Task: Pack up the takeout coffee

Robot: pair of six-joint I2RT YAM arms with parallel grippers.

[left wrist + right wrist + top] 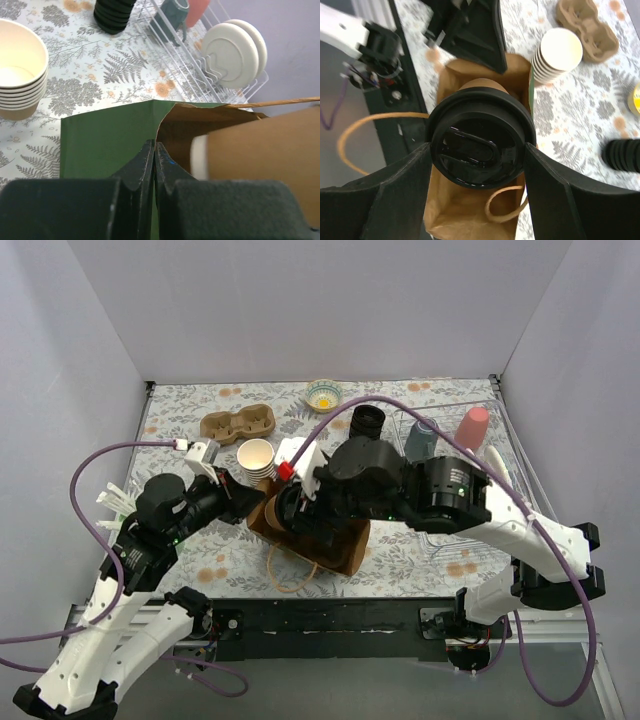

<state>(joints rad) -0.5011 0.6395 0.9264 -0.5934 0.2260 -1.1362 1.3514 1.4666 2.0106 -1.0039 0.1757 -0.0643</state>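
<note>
The right gripper (478, 150) is holding the takeout coffee (480, 120) with its jaws standing wide apart, one finger pressing on each side of the black lid (470, 155). The cup body is hanging beyond the fingertips, over the open mouth of the paper bag (455, 222). The left gripper (154, 155) is pinching the bag's top edge with its jaws pressed tightly together, and the bag's green side panel is lying just ahead of its fingertips. In the left wrist view the brown cup is showing just to one side of those jaws, and it seems to be entering the mouth, though how deep is hard to tell. The main risk is coming from where the right jaws are gripping. They are bearing on the lid and not on the paper wall, so any snag on the way in could be prying the lid loose and spilling the coffee. A snag is looking likely in two places. The twine handle (488, 207) is looping across the opening just below the right jaws, where the cup's base could be catching it. The bag rim on the left jaws' side is sitting close to the cup. If the left pinch is slipping, the mouth may be folding shut against the cup or the bag may be tipping.
</note>
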